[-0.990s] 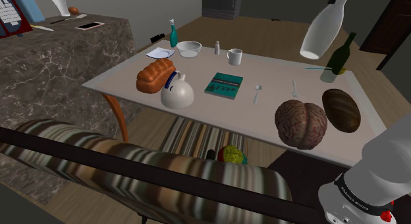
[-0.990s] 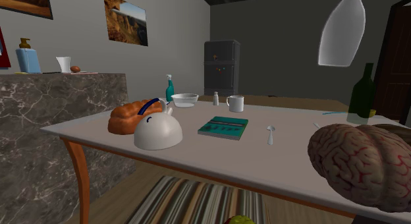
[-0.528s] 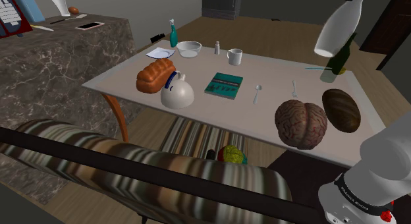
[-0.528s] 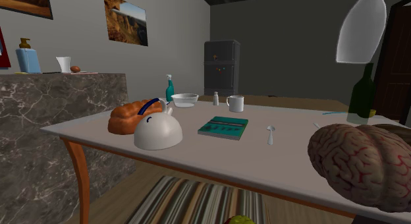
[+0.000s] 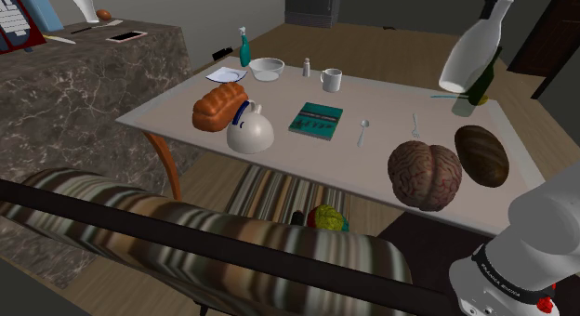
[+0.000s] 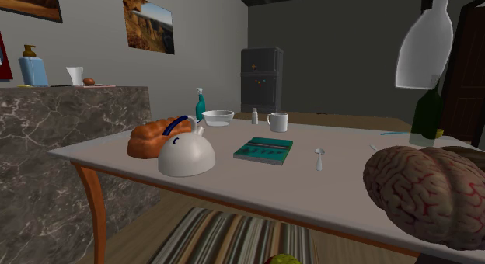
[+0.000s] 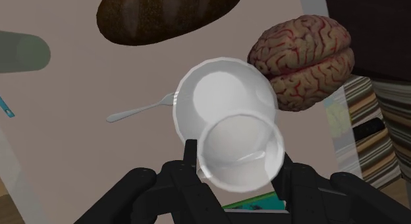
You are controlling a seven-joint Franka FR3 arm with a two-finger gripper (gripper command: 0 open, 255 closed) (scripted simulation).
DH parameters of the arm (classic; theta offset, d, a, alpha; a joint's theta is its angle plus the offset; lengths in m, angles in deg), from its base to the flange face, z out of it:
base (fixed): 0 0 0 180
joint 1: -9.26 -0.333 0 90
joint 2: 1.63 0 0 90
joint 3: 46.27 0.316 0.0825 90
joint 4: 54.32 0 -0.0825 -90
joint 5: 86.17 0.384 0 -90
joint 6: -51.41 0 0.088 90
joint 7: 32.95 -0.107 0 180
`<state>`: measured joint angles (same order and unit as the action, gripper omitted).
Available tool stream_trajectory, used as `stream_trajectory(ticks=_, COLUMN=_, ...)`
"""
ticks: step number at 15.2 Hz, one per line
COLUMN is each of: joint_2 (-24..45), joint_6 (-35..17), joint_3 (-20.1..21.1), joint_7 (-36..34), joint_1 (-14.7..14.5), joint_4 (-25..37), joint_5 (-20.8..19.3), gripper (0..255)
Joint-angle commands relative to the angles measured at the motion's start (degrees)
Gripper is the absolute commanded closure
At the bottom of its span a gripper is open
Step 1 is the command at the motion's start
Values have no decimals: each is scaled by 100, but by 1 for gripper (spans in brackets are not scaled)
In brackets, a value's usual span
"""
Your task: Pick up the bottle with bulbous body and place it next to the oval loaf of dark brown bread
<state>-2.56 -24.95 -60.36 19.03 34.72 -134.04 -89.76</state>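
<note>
While the gripper (image 7: 236, 165) clasps the white bottle (image 5: 472, 56) by its neck, the bottle hangs tilted in the air above the table's (image 5: 388, 128) far side. In the shoulder view a green bottle (image 5: 481, 82) stands behind it. The dark loaf (image 5: 481, 155) lies nearer the stand, beside a brain (image 5: 425, 175).

Lighting is even and diffuse, moderate to dim in all views. The pale grey table (image 5: 390, 119) below the pincer (image 7: 237, 162) is flatly lit, with faint, soft-edged shadows. The white bulbous bottle (image 7: 227, 104) in the pincer is the brightest thing, with a soft sheen on its base and a thin glint. The room far beyond the pincer falls to dark grey. Edges are crisp, and straight lines hold to the frame borders.
</note>
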Motion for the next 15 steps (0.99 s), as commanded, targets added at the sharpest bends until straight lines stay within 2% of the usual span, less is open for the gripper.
stream_trajectory(ticks=1, joint_2=-86, joint_6=-196, joint_3=9, joint_7=-26, joint_1=-8, joint_4=-275, joint_5=-18, gripper=255)
stream_trajectory(ticks=15, joint_2=-483, joint_6=-1371, joint_3=36, joint_7=-157, joint_1=-24, joint_4=-1843, joint_5=-102, gripper=255)
